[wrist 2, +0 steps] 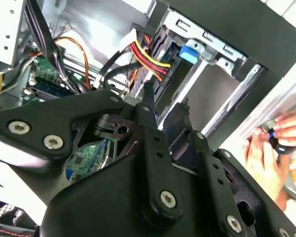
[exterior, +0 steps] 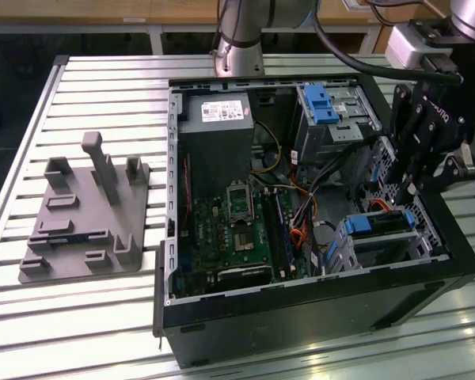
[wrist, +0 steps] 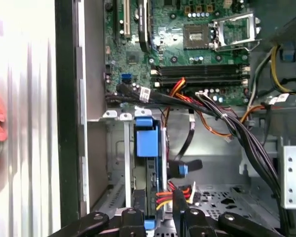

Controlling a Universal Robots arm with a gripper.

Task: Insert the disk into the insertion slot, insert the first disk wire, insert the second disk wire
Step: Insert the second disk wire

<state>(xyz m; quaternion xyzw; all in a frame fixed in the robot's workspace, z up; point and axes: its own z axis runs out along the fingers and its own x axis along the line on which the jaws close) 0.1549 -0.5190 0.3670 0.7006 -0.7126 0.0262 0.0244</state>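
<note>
The disk (exterior: 378, 225), silver in its blue carrier, sits inside the insertion slot (exterior: 386, 253), a grey metal cage at the case's corner on the exterior view's right. My gripper (exterior: 406, 190) hangs just above that cage. In the second wrist view the gripper (wrist 2: 165, 102) is open with a narrow gap and nothing between its fingers, pointing at a red and yellow wire bundle (wrist 2: 149, 55) that runs to the disk's end by the blue carrier tab (wrist 2: 188, 53). In the first wrist view a black cable with a blue plug (wrist: 183, 169) hangs loose beside the carrier (wrist: 147, 139).
A taller metal bay with a blue latch (exterior: 323, 103) stands at the back of the case. The motherboard (exterior: 237, 229) and loose cable bundles (wrist: 227, 118) fill the middle. A grey fixture plate (exterior: 87, 218) lies outside the case. A person's hand (wrist 2: 269, 150) rests beyond the case wall.
</note>
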